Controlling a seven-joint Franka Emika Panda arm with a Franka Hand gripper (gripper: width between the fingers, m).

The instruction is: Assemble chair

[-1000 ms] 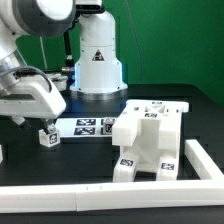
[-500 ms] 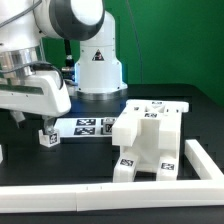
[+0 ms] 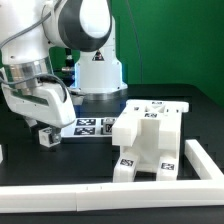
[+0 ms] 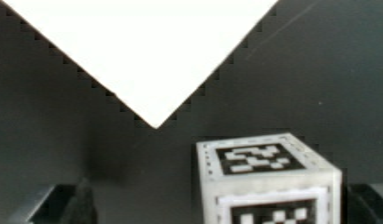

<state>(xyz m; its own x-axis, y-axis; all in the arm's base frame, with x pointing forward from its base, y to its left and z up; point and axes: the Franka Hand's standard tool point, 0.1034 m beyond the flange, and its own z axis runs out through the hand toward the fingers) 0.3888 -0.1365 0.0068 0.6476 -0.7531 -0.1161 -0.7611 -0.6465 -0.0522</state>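
Gripper (image 3: 44, 126) hangs released, jaws spread wide and closed on nothing, low over the black table (image 3: 30, 165) toward the exterior view's left. Directly beneath it stands the small white peg (image 3: 47, 138), a squat piece of the chair with a tag on its upper face and another on one side. The wrist view shows it between the two dark fingertips (image 4: 60, 205) with bare table on either side, so neither pad touches it, and it sits nearer one fingertip than the other. That offset is what the coming move turns on, in my judgement: the peg lies straight down from the gripper, and the pads are already level with its sides, but the jaws want centring first, or one pad may reach it early and push it askew. Its long axis I cannot settle; it looks nearly as wide as tall and appears upright. Just beside the peg, toward the exterior view's right, the marker board (image 3: 92, 125) lies flat on the table. Further right, well apart from the gripper, sits the part-built chair body (image 3: 150, 140), blocky and white, with tags on several faces. The white border rail (image 3: 100, 190) runs along the near edge. A white wedge (image 4: 152, 50) fills much of the wrist view; what it belongs to I cannot tell.
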